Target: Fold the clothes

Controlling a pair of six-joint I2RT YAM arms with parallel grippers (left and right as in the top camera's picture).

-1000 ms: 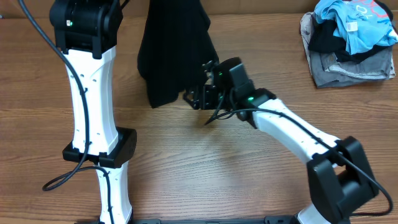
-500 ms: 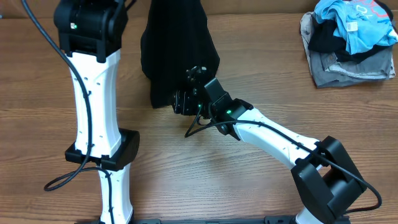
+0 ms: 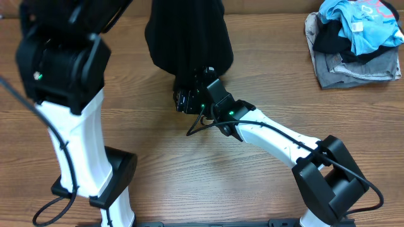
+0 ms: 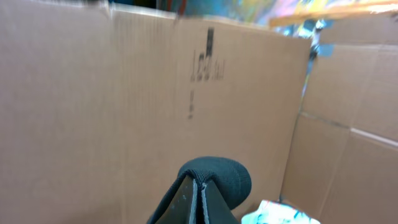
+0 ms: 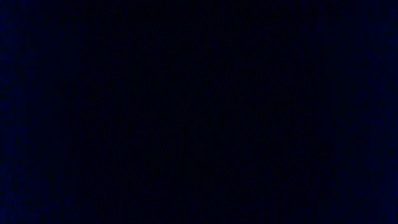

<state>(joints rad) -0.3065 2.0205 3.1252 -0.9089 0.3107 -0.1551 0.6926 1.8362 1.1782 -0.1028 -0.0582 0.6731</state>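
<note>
Black thin-fabric garment (image 3: 188, 38) is hanging at the overhead frame's top centre, pinched in the closed left gripper (image 4: 197, 190). The right gripper (image 3: 185, 99) is nosing against its lower edge, opening impossible to tell. Likely step: securing a second hold; next, spreading it flat.

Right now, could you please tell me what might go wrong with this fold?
The right wrist view is all black, so the right gripper, at the lower edge of the black garment, may grab blind and pinch extra layers. The left gripper holds only a small bunch of it; a pull could slip it free.
</note>
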